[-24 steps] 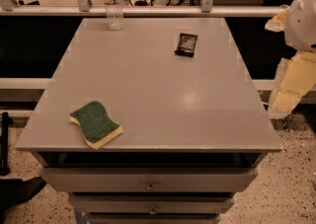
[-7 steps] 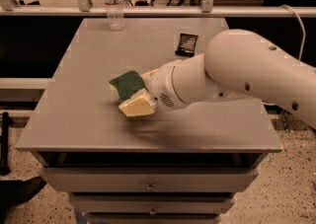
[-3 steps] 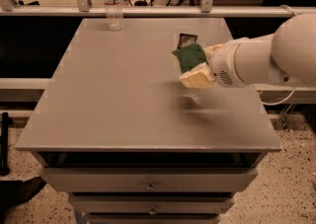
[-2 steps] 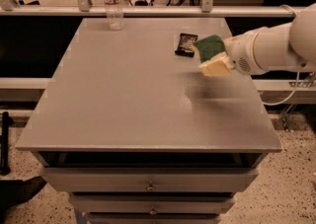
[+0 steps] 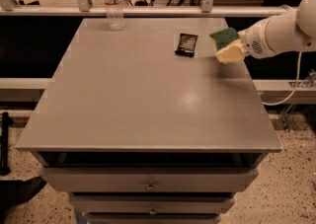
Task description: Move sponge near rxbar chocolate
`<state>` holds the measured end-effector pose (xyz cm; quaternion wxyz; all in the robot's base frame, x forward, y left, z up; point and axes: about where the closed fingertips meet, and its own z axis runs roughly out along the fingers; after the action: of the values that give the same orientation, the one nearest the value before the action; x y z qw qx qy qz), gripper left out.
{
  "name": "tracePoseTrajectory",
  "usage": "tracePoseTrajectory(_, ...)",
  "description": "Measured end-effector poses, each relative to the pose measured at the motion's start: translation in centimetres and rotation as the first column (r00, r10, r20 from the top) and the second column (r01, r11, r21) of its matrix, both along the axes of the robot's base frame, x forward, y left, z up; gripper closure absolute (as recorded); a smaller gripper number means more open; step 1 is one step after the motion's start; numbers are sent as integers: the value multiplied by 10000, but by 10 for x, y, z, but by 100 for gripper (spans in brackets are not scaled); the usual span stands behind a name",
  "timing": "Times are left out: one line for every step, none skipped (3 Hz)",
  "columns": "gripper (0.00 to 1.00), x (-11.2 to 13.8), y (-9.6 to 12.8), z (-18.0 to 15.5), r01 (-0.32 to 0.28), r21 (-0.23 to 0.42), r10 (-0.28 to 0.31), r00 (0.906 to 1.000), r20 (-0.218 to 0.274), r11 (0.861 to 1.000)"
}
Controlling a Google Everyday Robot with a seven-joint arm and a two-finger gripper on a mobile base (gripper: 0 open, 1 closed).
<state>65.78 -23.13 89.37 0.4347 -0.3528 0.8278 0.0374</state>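
From the camera view, I have the grey flat-topped metal counter [image 5: 148, 99] filling most of the picture, and I take my bearings from the rxbar chocolate [image 5: 186, 44], a small flat rectangular bar in a black wrapper with pale print, lying flat on the far right part of the top. Just to the right of that bar is the sponge [image 5: 223, 35], a wavy-edged rectangular kitchen sponge with a dark green scrub top over pale yellow foam. It is off the surface and tilted, its green face turned up and towards the bar, near the bar but not touching it. The pincer [image 5: 231, 50] is clenched on the sponge's right end, right of the bar and over the counter's right edge. Its pale pads blend with the yellow foam, so I cannot tell exactly where pad ends and foam begins. The thick white rounded arm [image 5: 281, 30] runs off to the right of the bar and out of the picture. A soft shadow lies on the counter below the sponge. Far to the left of the bar, near the back edge, a clear plastic water bottle [image 5: 113, 2] stands upright. Behind the bar a pale horizontal rail [image 5: 148, 11] crosses the view. Well below the bar, on the counter's front face, are grey drawers [image 5: 148, 181] with small round knobs.
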Motion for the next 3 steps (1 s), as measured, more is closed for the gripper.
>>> tracePoseTrajectory(100, 33, -19, -18, 180, 235, -172, 9992, -348, 9996)
tracePoseTrajectory(100, 48, -22, -29, 184, 360, -164, 9984, -544, 9992)
tracePoseTrajectory(100, 66, -8, -51, -156, 503, 205, 9949, -993, 9986)
